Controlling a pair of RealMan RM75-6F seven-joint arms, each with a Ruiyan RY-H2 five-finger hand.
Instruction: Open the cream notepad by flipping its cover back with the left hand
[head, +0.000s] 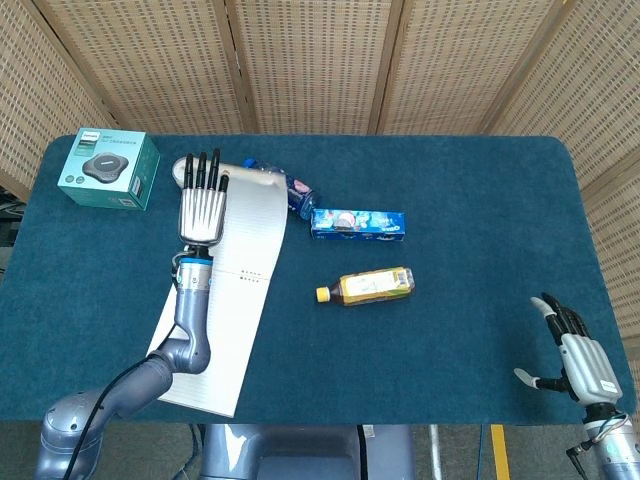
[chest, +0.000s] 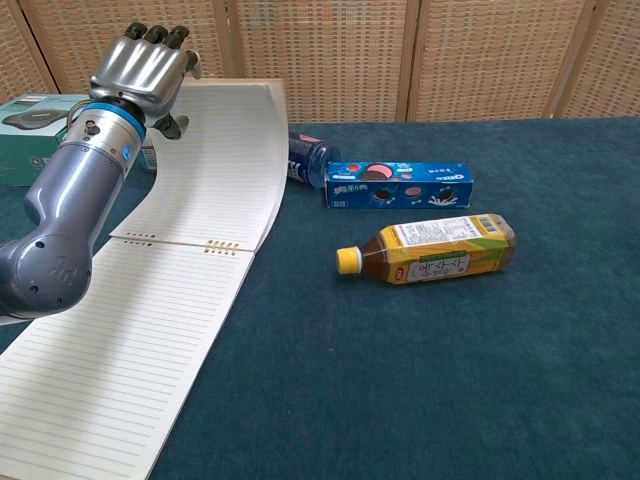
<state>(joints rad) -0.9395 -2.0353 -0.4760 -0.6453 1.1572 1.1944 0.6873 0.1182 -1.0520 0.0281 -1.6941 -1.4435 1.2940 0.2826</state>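
On the table's left side (head: 480, 180), cream notepad (head: 225, 320) lies open, lined pages up, cover (chest: 215, 160) flipped back and curving up toward the far edge. Left hand (head: 201, 205) hovers at the flipped part's left edge, fingers straight and close together, pointing away; can't tell if thumb pinches anything. Blue bottle (head: 300, 195) pokes out just behind the cover, next to cookie box (head: 357, 224). Tea bottle (head: 372, 286) lies nearer, apart. Teal box (head: 108, 168) far left. Right hand (head: 580, 360) sits at near right corner, fingers loosely spread, holding nothing.
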